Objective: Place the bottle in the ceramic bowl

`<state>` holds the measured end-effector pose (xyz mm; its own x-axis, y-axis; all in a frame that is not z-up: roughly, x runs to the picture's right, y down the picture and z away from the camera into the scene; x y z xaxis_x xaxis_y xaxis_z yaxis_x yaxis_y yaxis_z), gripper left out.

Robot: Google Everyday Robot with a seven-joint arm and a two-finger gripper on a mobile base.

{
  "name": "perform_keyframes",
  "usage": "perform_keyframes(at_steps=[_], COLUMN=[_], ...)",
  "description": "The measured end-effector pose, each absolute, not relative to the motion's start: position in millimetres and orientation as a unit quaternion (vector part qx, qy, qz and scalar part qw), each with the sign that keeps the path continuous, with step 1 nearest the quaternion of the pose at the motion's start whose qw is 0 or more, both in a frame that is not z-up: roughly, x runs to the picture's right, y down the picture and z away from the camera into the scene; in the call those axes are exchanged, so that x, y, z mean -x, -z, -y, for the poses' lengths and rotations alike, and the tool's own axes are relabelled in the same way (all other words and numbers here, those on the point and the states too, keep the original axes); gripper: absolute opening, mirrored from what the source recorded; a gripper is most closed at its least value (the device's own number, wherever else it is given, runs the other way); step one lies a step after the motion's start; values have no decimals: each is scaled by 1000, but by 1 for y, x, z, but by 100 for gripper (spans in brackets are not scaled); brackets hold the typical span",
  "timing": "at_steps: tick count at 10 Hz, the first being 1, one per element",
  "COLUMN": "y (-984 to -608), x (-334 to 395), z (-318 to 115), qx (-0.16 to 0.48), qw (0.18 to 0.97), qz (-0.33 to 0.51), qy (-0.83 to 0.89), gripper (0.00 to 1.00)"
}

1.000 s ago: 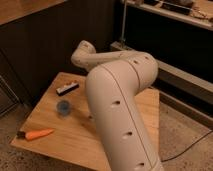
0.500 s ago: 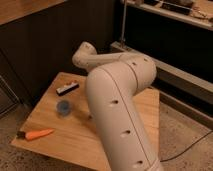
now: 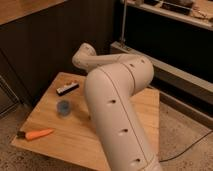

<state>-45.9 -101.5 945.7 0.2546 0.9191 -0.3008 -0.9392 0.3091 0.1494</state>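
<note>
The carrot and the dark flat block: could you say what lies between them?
The blue cup, in the camera view; the gripper is hidden behind the arm.

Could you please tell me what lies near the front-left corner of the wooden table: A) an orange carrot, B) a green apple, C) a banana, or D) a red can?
A: an orange carrot lies near the front-left corner of the wooden table, in front of the blue cup. The end effector is not visible; the arm reaches away from the camera and its own bulk hides its far end.
</note>
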Motion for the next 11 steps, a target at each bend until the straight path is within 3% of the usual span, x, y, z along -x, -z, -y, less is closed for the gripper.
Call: perform_keyframes(at_steps=[7,11], y=[-950,-948], x=[50,52], z=[91,87], qx=[37,41], qw=[789,790], qz=[-168,-168], qy=[-589,-588], gripper=[80,80])
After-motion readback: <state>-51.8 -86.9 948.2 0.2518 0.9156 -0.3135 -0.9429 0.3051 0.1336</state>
